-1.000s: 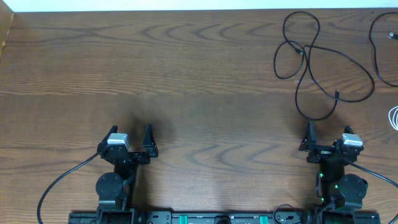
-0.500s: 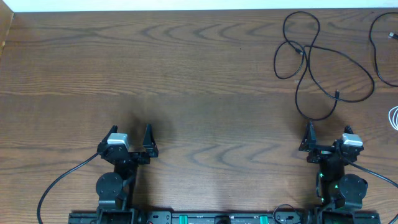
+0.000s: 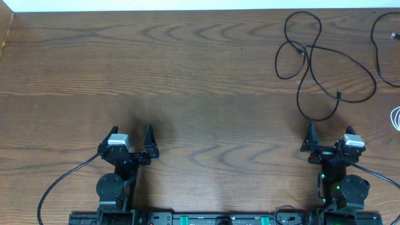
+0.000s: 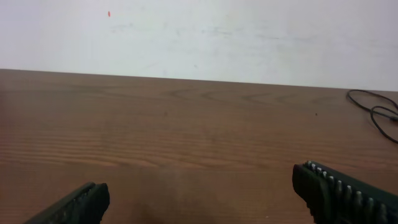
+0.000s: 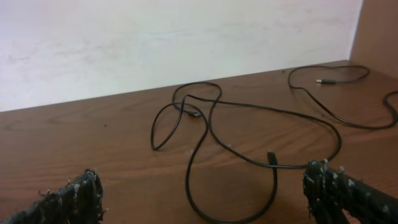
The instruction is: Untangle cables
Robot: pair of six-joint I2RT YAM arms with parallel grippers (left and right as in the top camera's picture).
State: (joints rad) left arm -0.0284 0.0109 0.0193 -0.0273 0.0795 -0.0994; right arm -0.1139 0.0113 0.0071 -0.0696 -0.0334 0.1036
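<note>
At the near edge of the table (image 3: 200, 75), the left fingers (image 3: 149, 139) stand spread wide and hold nothing. The right fingers (image 3: 310, 136) are likewise spread wide and empty. All cables lie toward the far right. One black cable (image 3: 310, 49) sprawls in crossed loops just beyond the right fingers, not touching them. A second black cable (image 3: 374, 37) curves along the right edge, separate from the first. A white cable (image 3: 395, 117) shows only partly at that edge.
</note>
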